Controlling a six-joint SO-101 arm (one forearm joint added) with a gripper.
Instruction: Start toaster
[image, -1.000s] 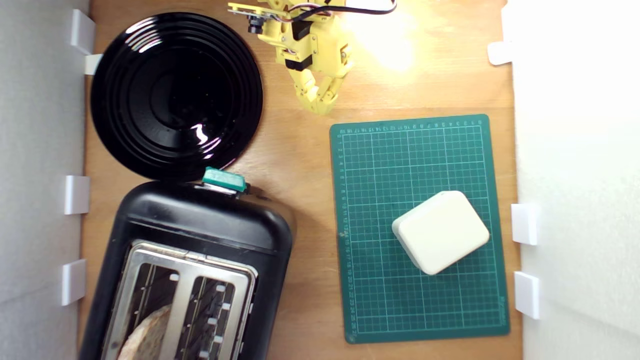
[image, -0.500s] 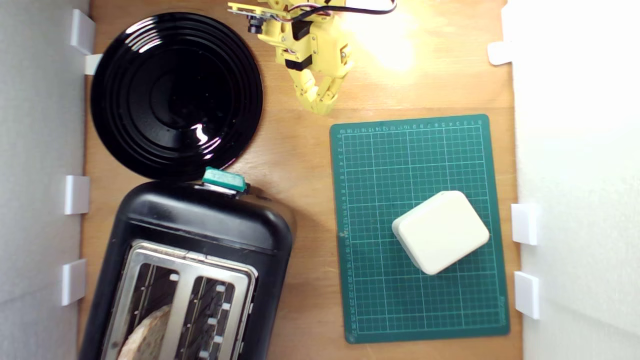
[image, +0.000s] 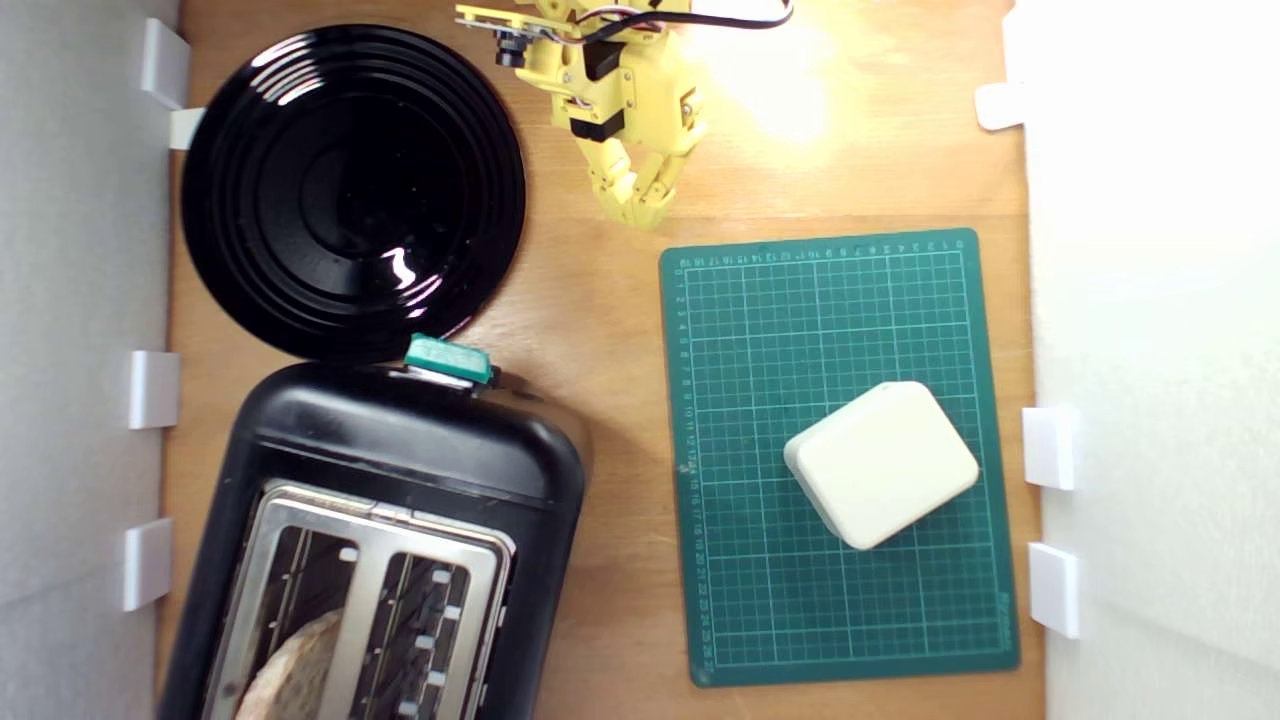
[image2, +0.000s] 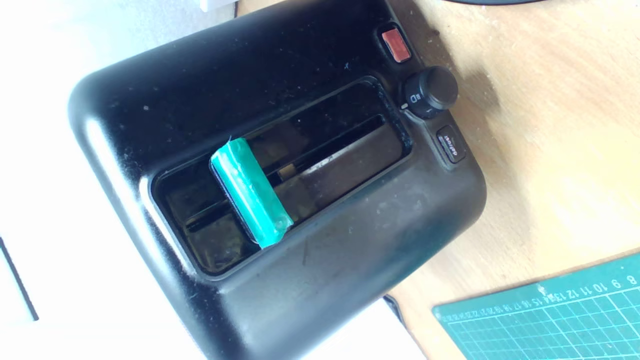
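The glossy black toaster (image: 400, 450) with its silver top plate (image: 375, 565) fills the lower part of the exterior view's left. A slice of bread (image: 295, 670) sits in one slot. The teal lever knob (image: 448, 360) juts from the toaster's end that faces the arm. My yellow gripper (image: 640, 212) hangs near the table's far edge, well away from the lever, fingers together and holding nothing. The wrist view faces the toaster (image2: 280, 60) end-on, with the lever knob (image2: 251, 192) in its slot; no fingers show there.
A round black plate (image: 260, 120) lies just beyond the toaster. A green cutting mat (image: 780, 300) with a cream box (image: 882, 463) on it lies at the exterior view's right. On the toaster's end are a red button (image2: 395, 45), a dial (image2: 430, 92) and another button (image2: 450, 145). White walls flank the table.
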